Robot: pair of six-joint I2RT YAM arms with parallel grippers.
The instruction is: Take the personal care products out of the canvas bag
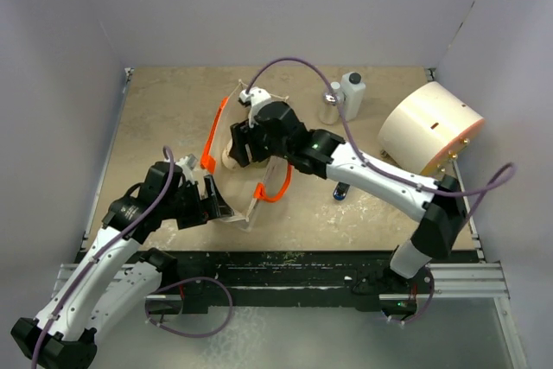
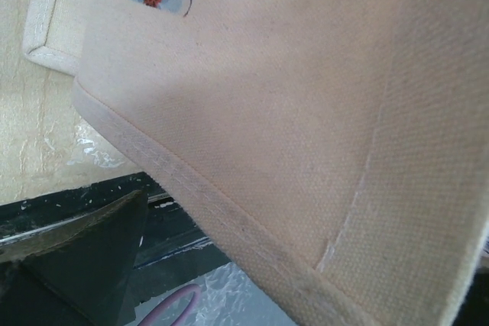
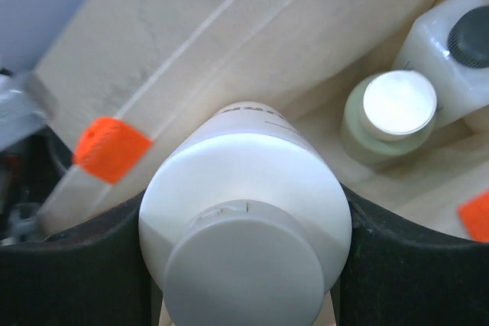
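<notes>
A white bottle with a pale cap is sitting clamped in the jaws of the right gripper, at the open mouth of the canvas bag, which is lying mid-worktop. Deeper inside the bag, a round bottle with a shiny cap and a square bottle with a dark cap are standing together. The left gripper is straddling the bag's hemmed near edge, jaws apart. Further out, 2 more are standing on the worktop, a silver-capped bottle and a dark-capped bottle, near a cream cylinder.
</notes>
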